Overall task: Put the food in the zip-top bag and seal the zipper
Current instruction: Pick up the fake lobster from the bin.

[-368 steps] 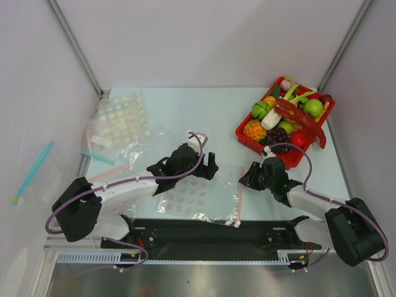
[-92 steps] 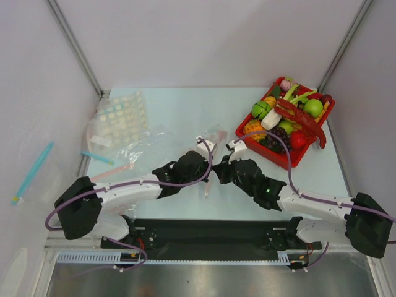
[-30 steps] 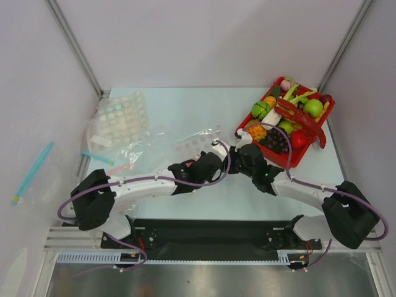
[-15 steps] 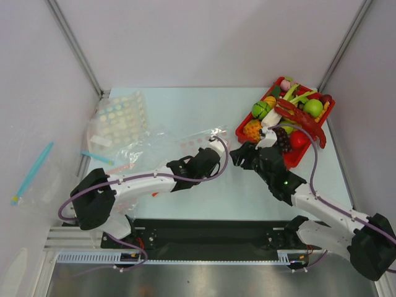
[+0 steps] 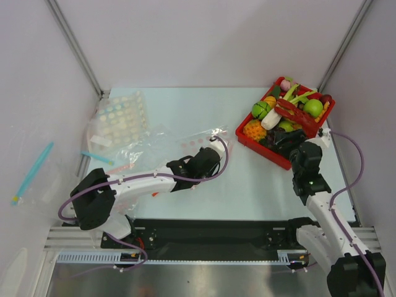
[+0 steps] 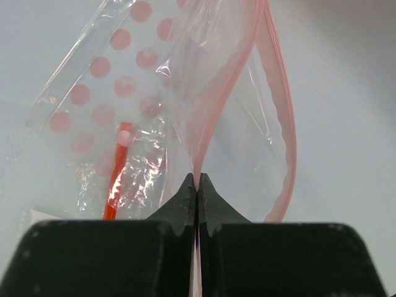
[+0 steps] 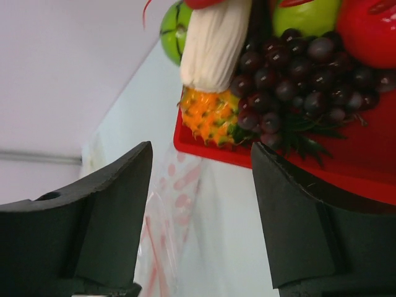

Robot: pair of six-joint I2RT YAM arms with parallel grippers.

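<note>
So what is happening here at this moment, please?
The left gripper is shut on one side of the pink zipper of the zip-top bag, and the mouth of the bag stands apart. The right gripper is open beside the red tray, pointing toward the grape bunch, and holds nothing. All the food in view lies in the tray, and the zipper is not sealed.

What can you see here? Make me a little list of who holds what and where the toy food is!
left gripper: shut on the zipper of the zip-top bag
bag mouth: open, no food seen inside
right gripper: open, empty, near the red tray
in tray: grape bunch, crayfish, other toy foods
</note>
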